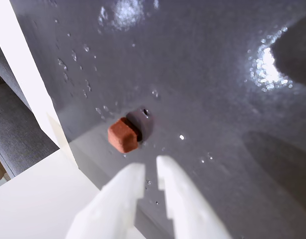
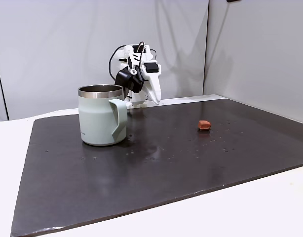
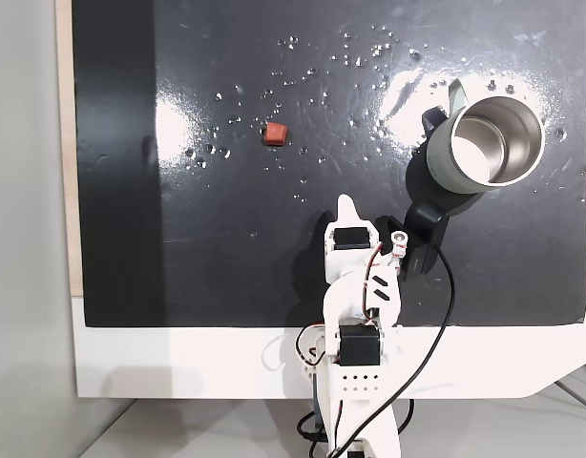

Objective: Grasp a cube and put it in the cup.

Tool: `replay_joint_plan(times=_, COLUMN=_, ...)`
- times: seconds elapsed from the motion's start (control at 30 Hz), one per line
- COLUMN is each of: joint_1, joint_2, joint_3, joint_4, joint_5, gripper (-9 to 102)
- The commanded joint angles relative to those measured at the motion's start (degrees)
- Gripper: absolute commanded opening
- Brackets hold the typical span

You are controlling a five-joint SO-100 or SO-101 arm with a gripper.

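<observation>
The cube (image 1: pixel 124 135) is a small reddish-brown block lying on the dark mat (image 1: pixel 208 74), just ahead and left of my fingertips in the wrist view. My gripper (image 1: pixel 150 168) has its white fingers nearly together with nothing between them. In both fixed views the cube (image 2: pixel 204 125) (image 3: pixel 274 134) lies alone on the mat. The cup (image 2: pixel 99 118) (image 3: pixel 444 167), a mint-green mug with a steel rim, stands upright on the mat's other side. My gripper (image 3: pixel 345 202) (image 2: pixel 154 96) hangs over the mat's edge nearest the arm's base, apart from both.
The dark glossy mat (image 2: pixel 166 168) lies on a white table (image 2: pixel 270 207) and carries small specks and glare spots. A black camera (image 3: pixel 422 234) with cables rides on the arm beside the cup. Pale walls (image 2: pixel 250 49) stand behind the table.
</observation>
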Motion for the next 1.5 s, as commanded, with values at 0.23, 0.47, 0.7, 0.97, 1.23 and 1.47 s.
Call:
replay_joint_plan(times=0.23, joint_1=2.8, joint_2=0.5, joint_3=-0.4, joint_4=-2.2, joint_5=3.0, gripper=0)
replay_joint_plan(times=0.47, joint_1=2.8, joint_2=0.5, joint_3=-0.4, joint_4=-2.2, joint_5=3.0, gripper=0)
replay_joint_plan(times=0.7, joint_1=2.9, joint_2=0.5, joint_3=-0.4, joint_4=-2.5, joint_5=3.1, gripper=0)
replay_joint_plan(times=0.97, joint_1=1.3, joint_2=-0.2, joint_3=-11.3, joint_4=2.6, joint_5=0.2, gripper=0)
replay_joint_plan(times=1.23, joint_1=-2.1, joint_2=-21.4, joint_3=-30.9, joint_4=4.5, joint_5=-0.6, gripper=0)
replay_joint_plan(times=1.47, joint_1=-3.6, joint_2=-44.7, joint_3=-51.6, joint_4=7.0, joint_5=4.5, gripper=0)
